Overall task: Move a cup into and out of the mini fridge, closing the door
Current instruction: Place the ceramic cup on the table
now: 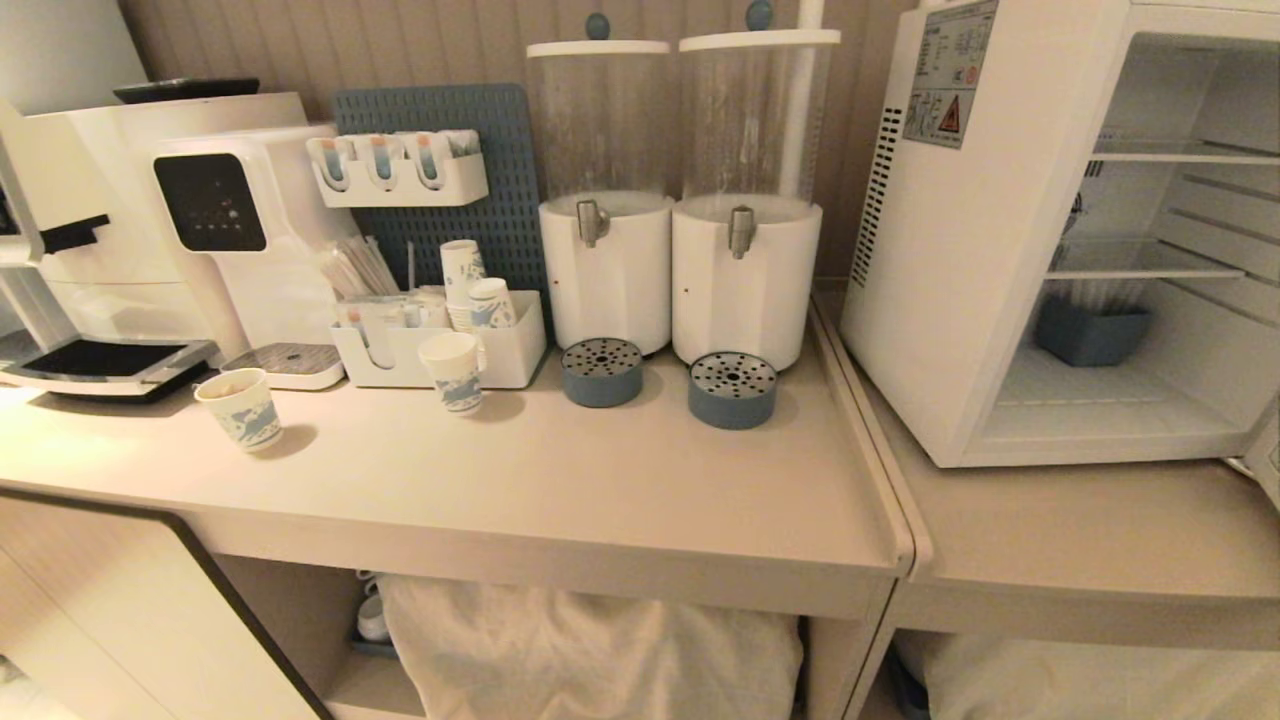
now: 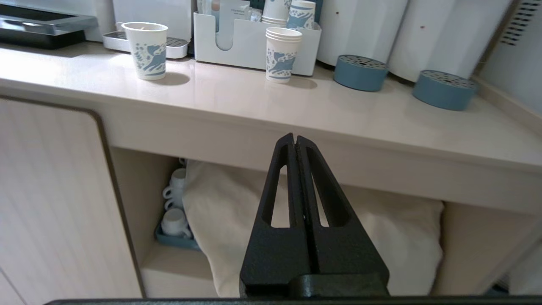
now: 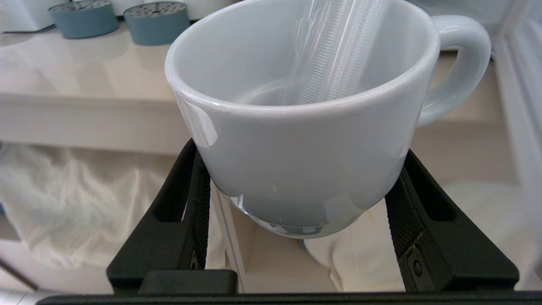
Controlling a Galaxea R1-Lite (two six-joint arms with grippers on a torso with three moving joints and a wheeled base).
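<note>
Right wrist view: right claw is spread wide and clamped across the lower body of the cup, one finger on each side, pads bearing on the glazed wall just above the foot. Cup sits upright, mouth up, handle clear of both fingers and sticking out to one side. Something of clear, ribbed plastic visible inside it.

Handling call: ceramic, so stiff and reasonably heavy for its size, no give under the pads. Glaze is glossy, likely slippery, and the wall tapers toward the base, so a grip this low could let it creep upward or rock. It would chip or break if dropped or knocked on a shelf edge. A hold across the widest part of the body looks safer than the handle.

Cup is in the air below tabletop level, in front of the open space under it, not yet at the mini fridge.

Head view: fridge stands on the right-hand tabletop, interior exposed, wire shelves bare, a blue-grey tray at the back of the bottom compartment. Only a sliver of the door shows at the frame edge, swung open. Neither arm appears here.

Left wrist view: left claw is fully closed, empty, parked low in front of the tabletop edge.
</note>
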